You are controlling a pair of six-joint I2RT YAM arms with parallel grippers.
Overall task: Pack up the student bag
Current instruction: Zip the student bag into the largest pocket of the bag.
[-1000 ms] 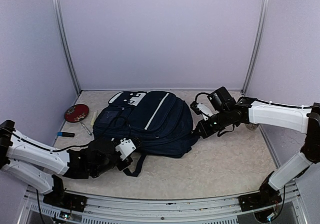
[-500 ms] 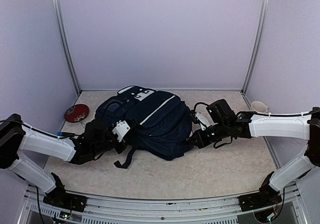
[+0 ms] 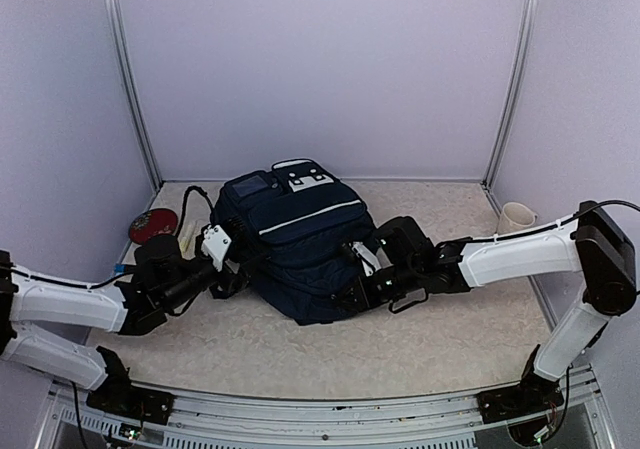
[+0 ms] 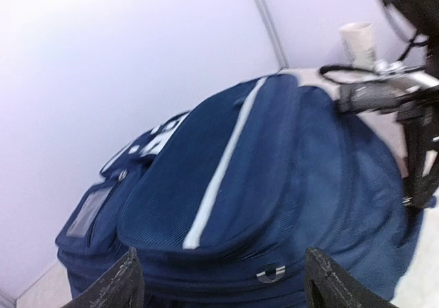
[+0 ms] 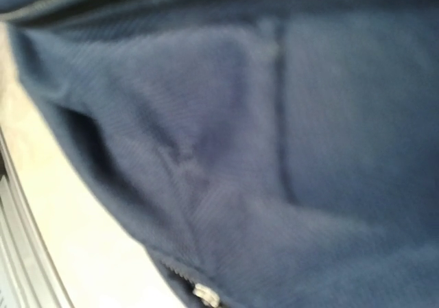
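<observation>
The student bag (image 3: 300, 224) lies mid-table (image 3: 450, 339), its top end toward the back wall; you have bare speckled surface along the near edge and on the right, out to the pale cup (image 3: 515, 216) by the right wall; on the left the room is tighter, with a red disc (image 3: 152, 226) near that wall. Your left pincer (image 4: 219, 267) is at the bag's near-left side, fingers (image 4: 120, 284) spread wide with nothing clamped; a second ago it was closed there. Your right pincer (image 3: 358, 291) is closed tight against the near-right flank; the wrist view is only blurred navy cloth, so you cannot tell whether it pinches fabric. Since the earlier frame the bag has swung round, so its white stripe (image 3: 310, 217) now runs almost crosswise, and the right arm reaches further in. The bag is ribbed navy fabric, rounded and bulging, with white patches (image 3: 303, 177) at the top.
</observation>
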